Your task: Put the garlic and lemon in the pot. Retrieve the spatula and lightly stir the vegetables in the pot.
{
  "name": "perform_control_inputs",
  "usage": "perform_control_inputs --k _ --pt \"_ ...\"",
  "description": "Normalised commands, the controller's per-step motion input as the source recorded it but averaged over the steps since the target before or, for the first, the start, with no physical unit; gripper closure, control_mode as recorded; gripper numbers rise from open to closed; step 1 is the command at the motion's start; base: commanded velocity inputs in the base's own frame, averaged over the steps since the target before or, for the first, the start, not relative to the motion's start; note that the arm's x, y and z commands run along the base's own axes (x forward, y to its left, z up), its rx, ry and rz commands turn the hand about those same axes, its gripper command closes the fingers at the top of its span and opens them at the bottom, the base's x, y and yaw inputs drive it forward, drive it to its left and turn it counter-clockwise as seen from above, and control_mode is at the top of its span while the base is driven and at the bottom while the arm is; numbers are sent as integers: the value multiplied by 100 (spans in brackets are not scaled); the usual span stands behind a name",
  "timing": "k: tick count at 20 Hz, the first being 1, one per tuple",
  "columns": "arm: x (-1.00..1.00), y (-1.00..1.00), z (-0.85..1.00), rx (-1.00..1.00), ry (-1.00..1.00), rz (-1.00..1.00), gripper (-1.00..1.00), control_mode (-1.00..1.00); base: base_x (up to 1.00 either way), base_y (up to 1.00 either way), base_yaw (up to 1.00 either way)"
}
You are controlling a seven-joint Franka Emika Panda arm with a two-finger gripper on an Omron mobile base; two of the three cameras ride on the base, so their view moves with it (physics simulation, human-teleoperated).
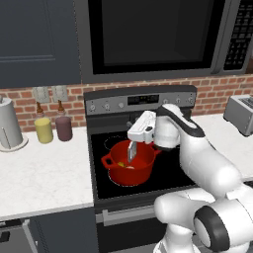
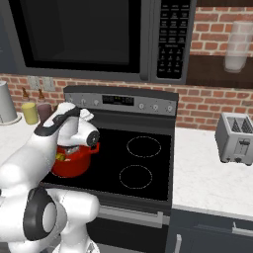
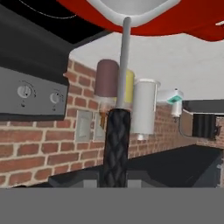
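Claw (image 1: pixel 132 144) grips spatula (image 1: pixel 131 152) (head down) inside pot (image 1: pixel 129 170).

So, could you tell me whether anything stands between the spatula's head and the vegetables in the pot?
Nothing visible does. The gripper is shut on the spatula, which reaches straight down into the open pot on the stove.

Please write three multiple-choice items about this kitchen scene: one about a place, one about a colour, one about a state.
1. Where does the pot stand?
A. on the stove's front left burner
B. on the white counter
C. inside the microwave

2. What colour is the pot?
A. blue
B. red
C. silver

3. What is the gripper doing?
A. hanging open
B. shut on the spatula
C. shut on a lemon

Answers:
1 A, the black cooktop lies under it.
2 B, its walls are bright red.
3 B, the black handle runs down from the fingers.
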Motion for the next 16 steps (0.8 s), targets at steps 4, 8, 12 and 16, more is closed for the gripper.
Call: perform_control_inputs --k 4,8,12,16 --pt "-26 0 13 14 29 -12 100 -100 0 0 0" --pt "-31 0 -18 17 26 -12 100 -100 0 0 0" --pt "-1 0 -30 10 20 -15 100 -100 0 0 0" --pt "18 0 -52 4 15 -17 100 -100 0 0 0"
